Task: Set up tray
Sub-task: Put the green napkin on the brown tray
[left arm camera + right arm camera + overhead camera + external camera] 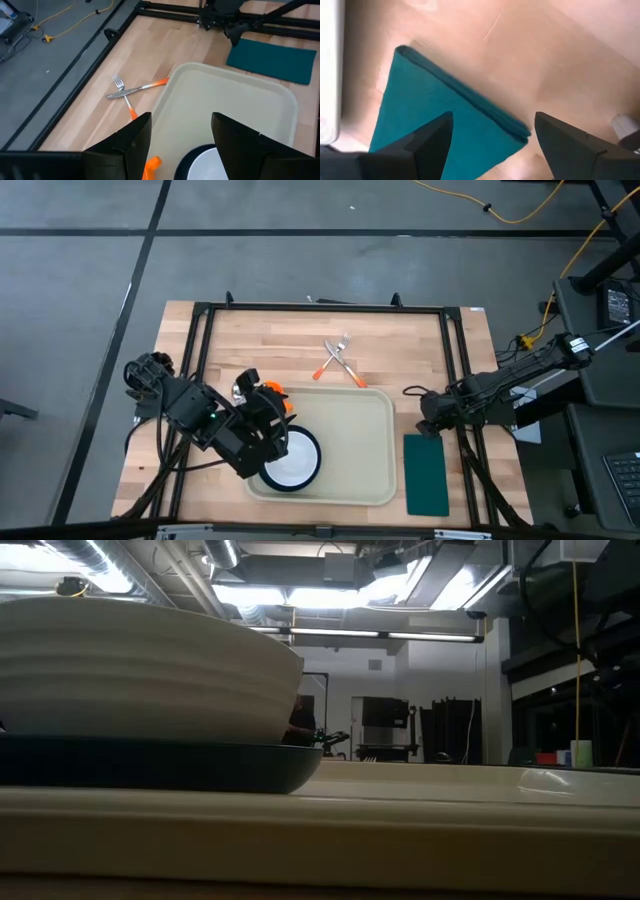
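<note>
High view, looking straight down: a large cream rectangular plastic tray [355, 445] with rounded corners and a low rim lies on the near half of a pale wooden butcher-block table [290, 335], inside a black metal frame [320, 307]. In the tray's near left corner sits a round white bowl on a dark blue plate [293, 459]. The left gripper [268, 432] hangs over the tray's left edge, high above and partly covering that plate from view, its dark arm crowding the tray's left side. Left wrist view shows its two dark fingers [135, 137] spread wide with nothing between them, the plate's rim [200, 162] showing below the gap.

Beyond the tray's far edge, a metal fork and knife with orange handles [340, 362] lie crossed on the bare wood, close to the tray but not touching it. An orange object [270, 389] sits at the tray's far left corner, beside the left arm; what it is cannot be told.

To the right of the tray, just beside its rim, lies a dark green rectangular napkin [426, 474]. The right gripper [428, 416] hovers over the napkin's far end; right wrist view shows its fingers [427, 140] wide apart and empty above the green cloth [435, 120].

Low view is partly blocked by the bowl's side [140, 670], seen close.
</note>
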Available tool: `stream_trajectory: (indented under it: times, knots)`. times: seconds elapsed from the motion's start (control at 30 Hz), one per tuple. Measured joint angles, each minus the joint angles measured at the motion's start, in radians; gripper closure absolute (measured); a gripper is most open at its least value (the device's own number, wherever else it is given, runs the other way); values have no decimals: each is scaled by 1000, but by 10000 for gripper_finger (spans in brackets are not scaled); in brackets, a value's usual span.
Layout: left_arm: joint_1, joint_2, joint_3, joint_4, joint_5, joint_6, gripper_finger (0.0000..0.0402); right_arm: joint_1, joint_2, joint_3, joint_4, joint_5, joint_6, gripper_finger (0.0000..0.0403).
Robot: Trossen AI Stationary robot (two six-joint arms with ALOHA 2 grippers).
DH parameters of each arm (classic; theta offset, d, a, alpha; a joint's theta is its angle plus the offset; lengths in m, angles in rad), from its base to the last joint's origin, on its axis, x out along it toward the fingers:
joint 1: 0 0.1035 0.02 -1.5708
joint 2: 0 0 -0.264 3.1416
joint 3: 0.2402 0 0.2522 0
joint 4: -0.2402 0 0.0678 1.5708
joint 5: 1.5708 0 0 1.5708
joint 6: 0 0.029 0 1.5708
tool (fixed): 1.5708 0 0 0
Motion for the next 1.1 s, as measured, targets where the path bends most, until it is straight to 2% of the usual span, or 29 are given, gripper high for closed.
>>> stream_trajectory:
  times: [0.2, 0.6, 0.7, 0.87, 1.1]
  knots:
    - [-3, 5, 0, 0, 2, -1, 201, 7, 24, 0, -3, -28, 22, 120]
    - [-22, 13, 0, 0, 4, -13, 201, 96, 51, 0, 11, -79, 61, 120]
    - [-25, 20, 0, 0, 1, -10, 201, 105, 51, -2, 42, -82, 59, 120]
    - [-30, 24, 0, 0, 3, -10, 201, 105, 52, -77, 190, -157, 79, 120]
    - [-31, 24, 0, 3, 27, -20, 201, 105, 54, -106, 219, -161, 117, 120]
